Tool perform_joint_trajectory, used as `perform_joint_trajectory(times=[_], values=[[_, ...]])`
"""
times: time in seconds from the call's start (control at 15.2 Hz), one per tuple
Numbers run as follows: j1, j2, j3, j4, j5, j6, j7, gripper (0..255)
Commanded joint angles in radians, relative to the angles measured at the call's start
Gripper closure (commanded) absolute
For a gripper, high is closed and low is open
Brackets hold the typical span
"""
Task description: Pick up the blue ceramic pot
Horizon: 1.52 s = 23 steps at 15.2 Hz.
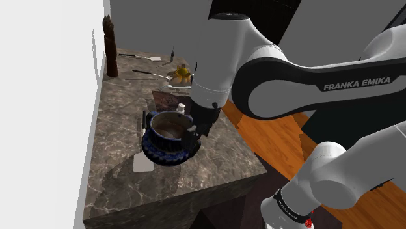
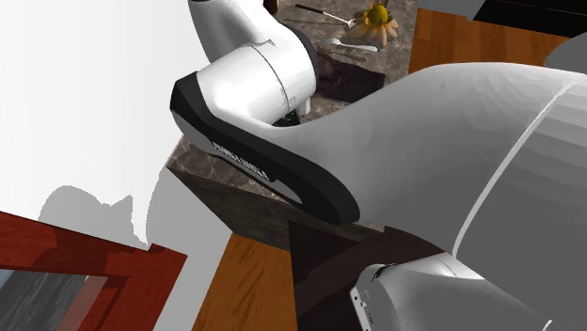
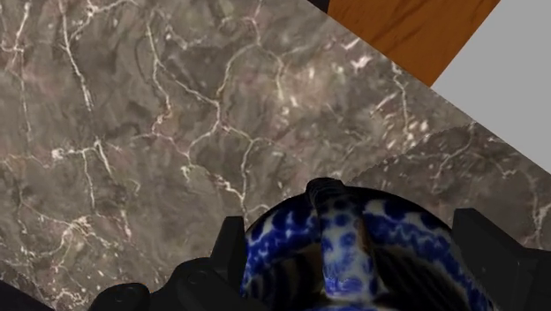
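Gripper (image 1: 193,134) spread wide, both fingers around the handle of the blue-and-white patterned pot (image 1: 162,140), over the brown marbled countertop (image 3: 177,132)

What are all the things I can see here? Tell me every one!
pot: one, blue and white, counter's near part, between the fingers
counter: one, brown marbled, along the white wall
tall thing: one, dark brown, counter's far end by the wall
flower-like thing: one, yellow, far end
utensils: several, pale, far end and beside the pot
floor: orange-brown wood, beside the counter
arm: one, white with dark joints
gripper: one, black, open around the pot's handle
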Motion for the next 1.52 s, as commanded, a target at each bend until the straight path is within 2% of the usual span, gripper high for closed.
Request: perform_joint_trajectory(times=[0.0, 0.59, 1.45], values=[[0.0, 0.002, 0.002, -0.002, 0.0, 0.004, 0.002, 255], [0.0, 0.001, 0.0, -0.004, 0.0, 0.006, 0.0, 255], [-0.004, -0.03, -0.026, 0.145, -0.002, -0.173, -0.014, 255]])
